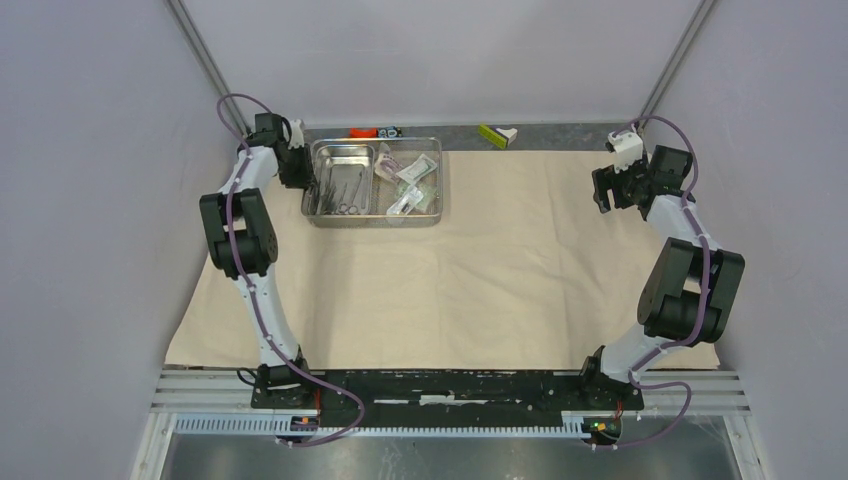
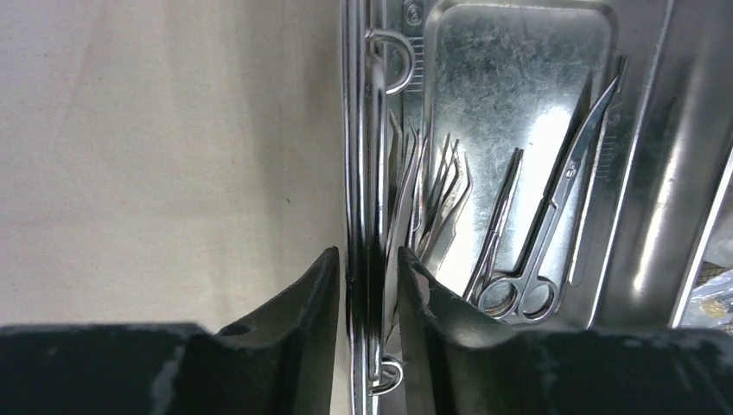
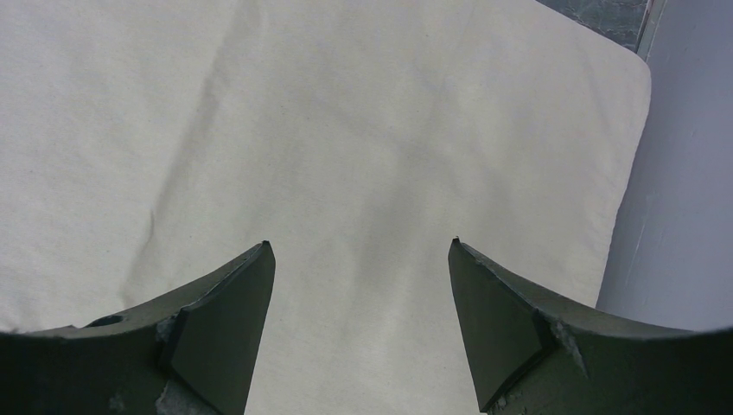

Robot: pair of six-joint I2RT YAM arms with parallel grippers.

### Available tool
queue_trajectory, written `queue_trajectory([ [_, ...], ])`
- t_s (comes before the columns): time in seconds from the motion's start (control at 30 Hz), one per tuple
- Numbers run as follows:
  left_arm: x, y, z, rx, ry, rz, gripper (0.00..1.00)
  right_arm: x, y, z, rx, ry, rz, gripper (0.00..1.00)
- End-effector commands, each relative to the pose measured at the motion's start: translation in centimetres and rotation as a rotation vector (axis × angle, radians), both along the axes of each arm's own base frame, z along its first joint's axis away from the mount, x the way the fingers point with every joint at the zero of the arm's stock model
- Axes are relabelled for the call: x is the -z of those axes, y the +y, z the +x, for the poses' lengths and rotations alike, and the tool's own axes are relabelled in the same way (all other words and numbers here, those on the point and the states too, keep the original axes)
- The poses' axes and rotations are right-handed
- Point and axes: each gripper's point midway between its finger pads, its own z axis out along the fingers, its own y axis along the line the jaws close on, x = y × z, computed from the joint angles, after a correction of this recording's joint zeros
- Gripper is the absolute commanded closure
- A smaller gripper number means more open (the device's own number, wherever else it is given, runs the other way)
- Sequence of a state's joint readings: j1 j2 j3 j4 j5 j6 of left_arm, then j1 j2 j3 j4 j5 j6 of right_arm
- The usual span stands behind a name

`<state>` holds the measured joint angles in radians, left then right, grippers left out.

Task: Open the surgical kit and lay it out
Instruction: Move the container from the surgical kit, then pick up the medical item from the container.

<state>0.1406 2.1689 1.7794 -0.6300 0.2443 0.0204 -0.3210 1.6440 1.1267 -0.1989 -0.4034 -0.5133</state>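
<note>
The left gripper point(image 2: 367, 285) straddles the side wall of the steel tray point(image 2: 359, 130). Its jaws are drawn narrow, one finger outside over the cloth wrap point(image 2: 156, 156) and the other inside the tray. Whether the pads press the wall or stand just clear of it cannot be told, and that doubt is the main hazard. If the grip is loose and the arm pulls, the smooth metal is likely to slide out from between the jaws and drop back. That would jolt the scissors point(image 2: 540, 233) and the thin forceps point(image 2: 441, 194), which lie just past the inside finger on the inner tray point(image 2: 510, 78). If the grip is firm and the arm lifts from this one wall, the tray would probably tip away from the jaws. The loose tools and the sealed packets point(image 1: 410, 180) would then slide toward the far side. The tips of the forceps lie close beside the inside finger, so any closing or sideways move could trap or flick one. A wire loop point(image 2: 399, 69) on the wall ahead of the jaws could also catch a finger that travels forward. Dragging the tray could bunch the cloth under the outside finger. The right gripper point(image 3: 359, 251) hangs well apart from the tray, jaws spread wide over bare cloth with nothing between them, so it can steady nothing.
</note>
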Motion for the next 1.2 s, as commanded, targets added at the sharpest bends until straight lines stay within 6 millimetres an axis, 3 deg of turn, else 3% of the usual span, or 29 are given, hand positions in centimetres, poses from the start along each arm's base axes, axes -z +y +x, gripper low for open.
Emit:
queue_trajectory([
  [0.0, -4.0, 1.4, 2.1, -0.026, -0.133, 0.055, 0.52, -0.6, 0.3, 0.0, -0.013, -0.022, 0.004, 0.19],
  [0.13, -6.8, 1.0, 2.3, -0.025, -0.23, 0.046, 0.32, -1.5, 1.0, 0.0, -0.031, -0.04, 0.034, 0.19],
  [0.23, -9.1, -0.8, 2.6, 0.023, -0.308, 0.026, 0.26, -2.6, 1.9, 0.0, -0.051, -0.054, 0.06, 0.19],
  [0.4, -10.8, -6.1, 3.3, 0.167, -0.356, 0.073, 0.21, -4.7, 3.9, -0.5, -0.089, -0.072, 0.092, 0.19],
  [0.43, -10.7, -8.8, 3.3, 0.223, -0.357, 0.083, 0.21, -4.9, 4.3, -0.8, -0.096, -0.071, 0.09, 0.19],
  [0.6, -10.4, -14.8, 4.5, 0.341, -0.366, 0.113, 0.21, -5.3, 6.0, -2.5, -0.111, -0.064, 0.094, 0.19],
  [0.77, -10.1, -19.3, 6.0, 0.42, -0.357, 0.112, 0.24, -4.9, 7.0, -4.2, -0.119, -0.053, 0.117, 0.19],
  [0.97, -8.2, -19.8, 7.6, 0.374, -0.326, 0.153, 0.27, -4.1, 7.4, -5.7, -0.122, -0.049, 0.122, 0.19],
  [1.17, -5.5, -19.8, 7.6, 0.384, -0.278, 0.169, 0.3, -3.5, 7.7, -5.7, -0.131, -0.039, 0.134, 0.19],
])
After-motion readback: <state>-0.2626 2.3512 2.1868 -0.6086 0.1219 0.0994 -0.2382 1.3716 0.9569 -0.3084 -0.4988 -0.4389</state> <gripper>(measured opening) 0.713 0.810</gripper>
